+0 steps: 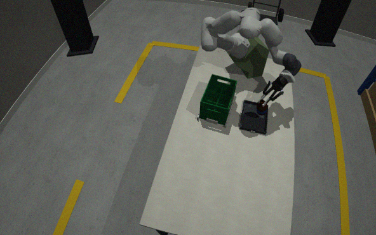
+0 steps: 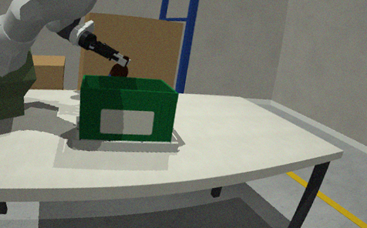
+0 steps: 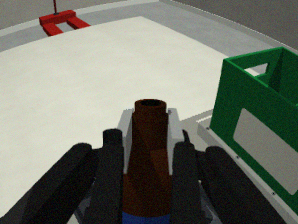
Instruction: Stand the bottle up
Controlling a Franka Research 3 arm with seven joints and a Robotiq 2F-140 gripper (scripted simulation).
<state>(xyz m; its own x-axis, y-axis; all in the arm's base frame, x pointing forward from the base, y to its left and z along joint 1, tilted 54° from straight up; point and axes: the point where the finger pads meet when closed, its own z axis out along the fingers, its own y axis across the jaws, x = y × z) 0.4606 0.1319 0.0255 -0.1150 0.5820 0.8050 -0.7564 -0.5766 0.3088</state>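
My gripper point(image 1: 266, 99) is shut on a brown bottle with a blue band point(image 1: 261, 107) and holds it over the far end of the dark tray point(image 1: 254, 116). The bottle is tilted, with its open neck pointing away from the wrist. In the wrist view the bottle point(image 3: 149, 176) lies between the black fingers, neck forward. In the side view only the bottle's top point(image 2: 118, 71) shows behind the green crate point(image 2: 126, 108), under the fingertips point(image 2: 122, 61); the tray is hidden there.
The green crate point(image 1: 218, 98) stands just left of the tray on the white table. The robot's green base block point(image 1: 251, 58) is behind them. The crate's wall shows on the right in the wrist view point(image 3: 260, 123).
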